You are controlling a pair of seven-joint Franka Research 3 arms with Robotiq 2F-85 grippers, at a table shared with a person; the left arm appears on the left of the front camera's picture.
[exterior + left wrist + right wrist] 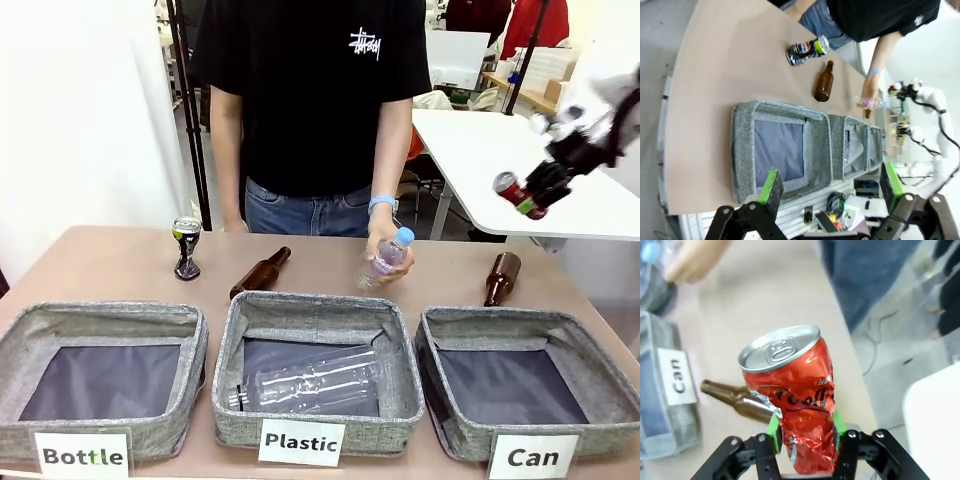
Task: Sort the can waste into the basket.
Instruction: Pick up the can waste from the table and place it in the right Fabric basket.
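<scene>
High at the right of the front view, my right gripper (pixel 532 199) is shut on a crushed red can (pixel 512 189), well above the table. Up close in the right wrist view, the red can (pixel 795 395) stands between the green pads with its silver end up. Below it, the grey basket labelled "Can" (pixel 452 410) sits at the table's right front. A crushed black can (pixel 186 247) with yellow-green marks stands upright at the far left of the table, and it lies at the top of the left wrist view as the black can (pixel 806 50). My left gripper (pixel 830 187) is open and holds nothing.
Grey bins labelled "Bottle" (pixel 100 318) and "Plastic" (pixel 310 306) sit left of the Can basket; a clear plastic bottle (pixel 310 382) lies in the Plastic one. Two brown glass bottles (pixel 261 271) (pixel 500 277) rest on the table. A person's hand (pixel 380 250) holds a plastic bottle.
</scene>
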